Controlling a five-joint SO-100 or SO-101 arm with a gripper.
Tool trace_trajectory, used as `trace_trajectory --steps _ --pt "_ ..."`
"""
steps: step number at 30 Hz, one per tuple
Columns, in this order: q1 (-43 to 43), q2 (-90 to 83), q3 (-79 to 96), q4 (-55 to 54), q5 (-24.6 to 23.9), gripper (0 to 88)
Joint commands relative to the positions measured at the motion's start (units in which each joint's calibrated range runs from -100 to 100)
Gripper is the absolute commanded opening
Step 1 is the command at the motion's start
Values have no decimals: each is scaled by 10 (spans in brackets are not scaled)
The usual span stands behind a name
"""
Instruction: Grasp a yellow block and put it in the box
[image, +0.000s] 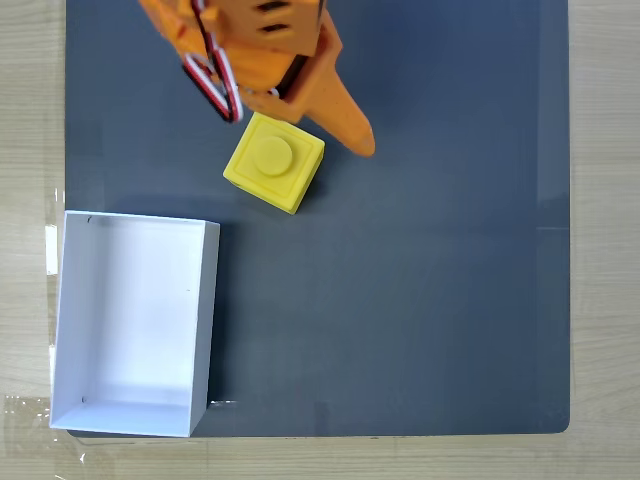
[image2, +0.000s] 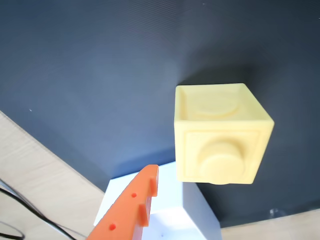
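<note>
Box (image: 62, 330) first, at the lower left of the fixed view: a white, thin-walled, lidless tray with low sides, sitting on the left part of a dark grey mat (image: 430, 300), its left edge reaching out over the pale wooden table (image: 30, 120) beyond the mat. Up and to the right of it, apart from its top right corner, the yellow block (image: 274, 161) rests on the mat, turned at an angle to the mat's edges, with its round stud on a square step facing the camera. Just above the block the orange gripper (image: 300, 125) enters from the top edge, red, white and black wires looped on its left side; one pointed finger (image: 345, 115) slants down to the right and ends just beside the block's upper right corner. Whether that finger touches the block cannot be told, and the other finger is hidden under the arm's body, but the pincer stands wide open. In the wrist view, table wood fills the lower left, an orange fingertip (image2: 131, 207) rises from the bottom edge over the white box (image2: 170, 220), and the block (image2: 220, 132) appears at centre right, on the mat beyond the box.
</note>
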Motion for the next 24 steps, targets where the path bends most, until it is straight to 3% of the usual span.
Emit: trace_trajectory --steps 1,7,21,24 --pt "15 30 -37 -34 20 493" --pt "15 123 -74 -91 23 493" --pt "-4 226 -91 -94 21 489" --pt "-4 232 -91 -94 21 420"
